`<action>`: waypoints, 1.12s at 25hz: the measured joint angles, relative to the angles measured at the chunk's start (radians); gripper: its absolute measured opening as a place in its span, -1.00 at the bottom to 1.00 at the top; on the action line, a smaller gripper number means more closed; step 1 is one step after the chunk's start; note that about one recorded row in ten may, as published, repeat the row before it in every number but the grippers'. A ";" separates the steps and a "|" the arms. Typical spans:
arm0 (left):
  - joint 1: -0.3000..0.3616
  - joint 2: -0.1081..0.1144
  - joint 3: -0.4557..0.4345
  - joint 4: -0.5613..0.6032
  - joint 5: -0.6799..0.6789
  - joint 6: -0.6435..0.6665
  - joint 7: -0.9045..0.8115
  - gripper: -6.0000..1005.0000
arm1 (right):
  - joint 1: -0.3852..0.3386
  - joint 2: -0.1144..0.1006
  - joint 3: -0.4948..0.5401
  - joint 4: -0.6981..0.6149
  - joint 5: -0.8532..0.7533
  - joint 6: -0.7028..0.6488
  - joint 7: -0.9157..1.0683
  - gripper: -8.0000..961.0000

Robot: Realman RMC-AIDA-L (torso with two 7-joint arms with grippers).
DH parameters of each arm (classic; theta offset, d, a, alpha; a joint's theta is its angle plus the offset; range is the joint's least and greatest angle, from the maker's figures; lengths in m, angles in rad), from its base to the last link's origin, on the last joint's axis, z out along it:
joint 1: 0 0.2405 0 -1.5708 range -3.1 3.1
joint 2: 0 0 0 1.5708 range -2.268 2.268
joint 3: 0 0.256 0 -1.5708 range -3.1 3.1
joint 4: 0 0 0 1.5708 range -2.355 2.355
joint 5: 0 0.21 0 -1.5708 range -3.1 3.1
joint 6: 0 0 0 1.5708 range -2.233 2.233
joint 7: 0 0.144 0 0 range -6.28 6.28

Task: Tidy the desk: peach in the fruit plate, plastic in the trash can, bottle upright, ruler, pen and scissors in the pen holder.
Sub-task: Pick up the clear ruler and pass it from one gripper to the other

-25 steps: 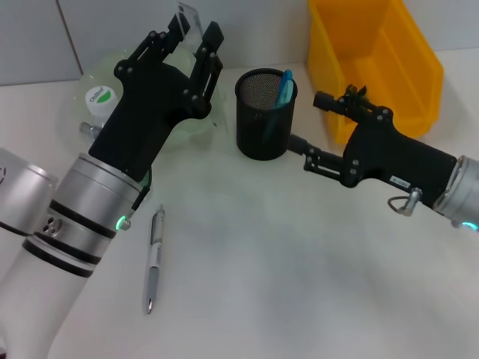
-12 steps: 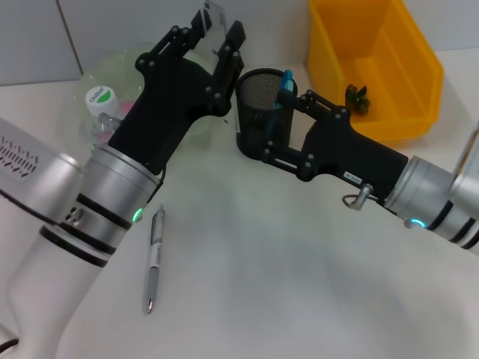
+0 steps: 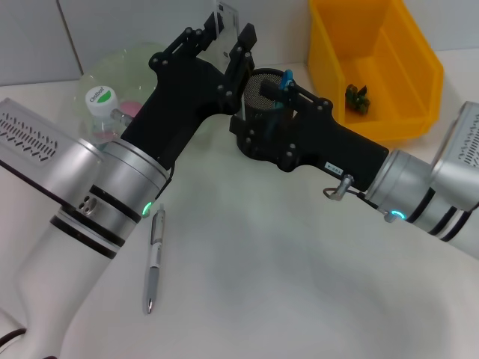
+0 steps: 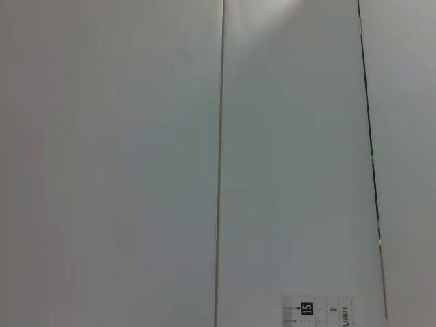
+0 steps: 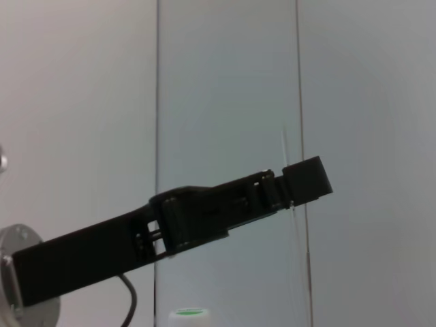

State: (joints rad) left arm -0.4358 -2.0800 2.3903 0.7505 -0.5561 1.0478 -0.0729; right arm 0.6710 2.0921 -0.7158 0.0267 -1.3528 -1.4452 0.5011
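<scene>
Our right gripper point(image 3: 258, 123) has moved in against the pen holder point(image 3: 263, 84) at upper centre; it is open and grips nothing. Our left gripper point(image 3: 224, 41) clamps the clear ruler point(image 3: 226, 19) above it.

white desk point(image 3: 262, 284) carries a pen point(image 3: 154, 258) at 8 o'clock, black mesh pen holder point(image 3: 258, 112) at 12, yellow bin point(image 3: 408, 75) at 2, green fruit plate point(image 3: 112, 82) at 10

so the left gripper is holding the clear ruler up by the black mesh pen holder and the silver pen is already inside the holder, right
Not quite. In the head view the silver pen lies flat on the white table, beside the left arm, not in the black mesh pen holder. The left gripper does hold the clear ruler up by the holder.
</scene>
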 joint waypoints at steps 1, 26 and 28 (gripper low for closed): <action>0.000 0.000 0.001 0.001 -0.002 0.000 0.002 -0.12 | 0.006 0.000 0.009 0.010 0.000 0.005 -0.002 0.59; -0.014 0.000 0.066 0.027 -0.113 -0.005 0.123 -0.10 | 0.064 0.000 0.189 0.196 -0.025 0.050 -0.195 0.49; -0.014 0.000 0.066 0.026 -0.113 -0.005 0.123 -0.09 | 0.063 0.000 0.190 0.196 -0.025 0.049 -0.195 0.48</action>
State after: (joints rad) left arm -0.4497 -2.0800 2.4559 0.7767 -0.6687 1.0429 0.0506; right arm 0.7345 2.0921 -0.5253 0.2228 -1.3775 -1.3958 0.3059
